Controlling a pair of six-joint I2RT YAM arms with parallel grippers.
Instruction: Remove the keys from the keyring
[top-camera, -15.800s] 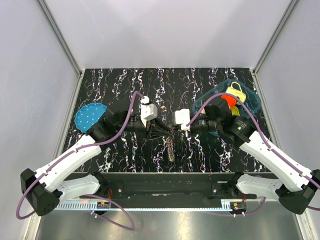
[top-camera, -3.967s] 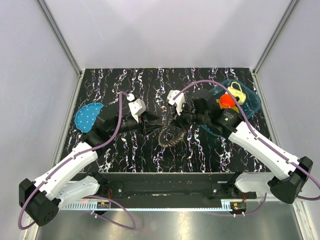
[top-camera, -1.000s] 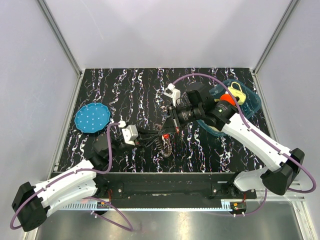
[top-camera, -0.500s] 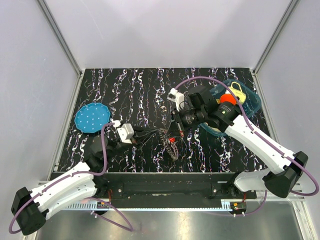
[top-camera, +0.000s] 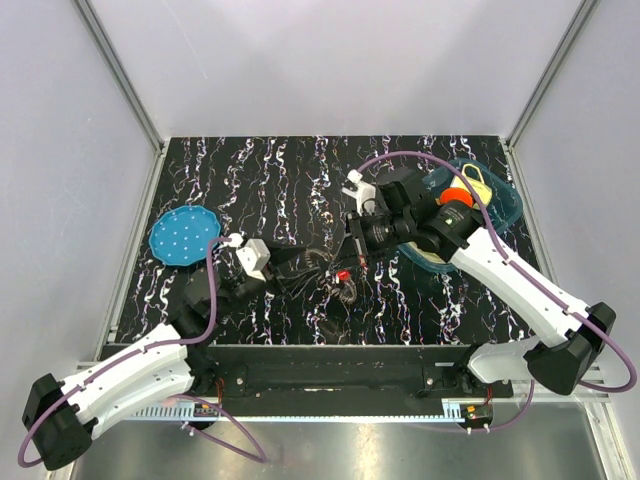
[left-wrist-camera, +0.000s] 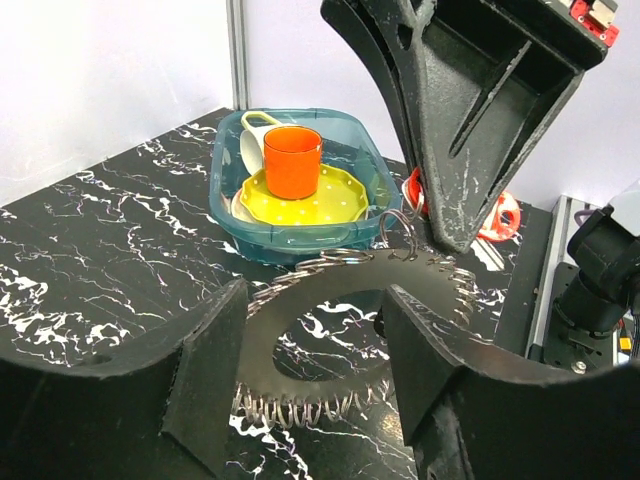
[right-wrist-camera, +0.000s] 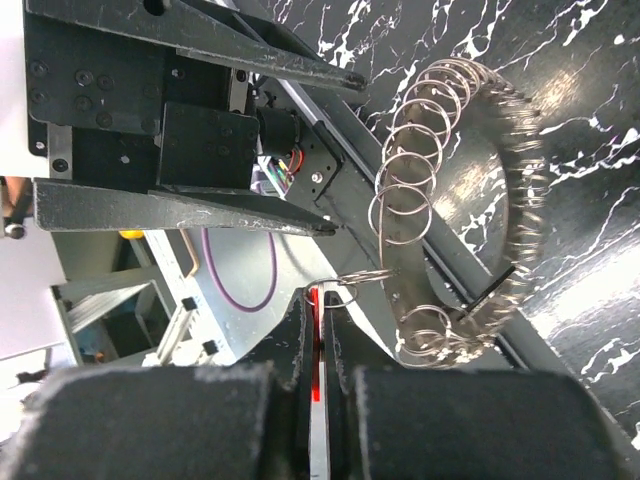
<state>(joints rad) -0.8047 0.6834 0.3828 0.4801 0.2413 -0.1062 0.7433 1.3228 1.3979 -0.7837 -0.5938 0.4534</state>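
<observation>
The keys (left-wrist-camera: 345, 300) form a dull grey toothed wreath hung with small wire rings, also seen in the right wrist view (right-wrist-camera: 505, 190) and the top view (top-camera: 333, 283). The bright red piece (right-wrist-camera: 318, 330) is a thin tab; my right gripper (right-wrist-camera: 320, 300) is shut on it, with a small wire ring (right-wrist-camera: 352, 281) linking it to the wreath. In the top view the right gripper (top-camera: 352, 256) is just above the bunch. My left gripper (left-wrist-camera: 315, 375) is open, its fingers (left-wrist-camera: 210, 370) either side of the wreath's near edge. I cannot pick out the keyring itself.
A teal tub (left-wrist-camera: 228, 160) behind the keys holds an orange cup (left-wrist-camera: 292, 160), a yellow plate (left-wrist-camera: 310, 203) and a pale mug. In the top view the tub (top-camera: 505, 205) is at the back right and a blue round disc (top-camera: 182, 235) at the left.
Over the last second my right gripper has shifted slightly right with the red piece, drawing the key bunch with it. My left gripper has opened and let go of the bunch.
</observation>
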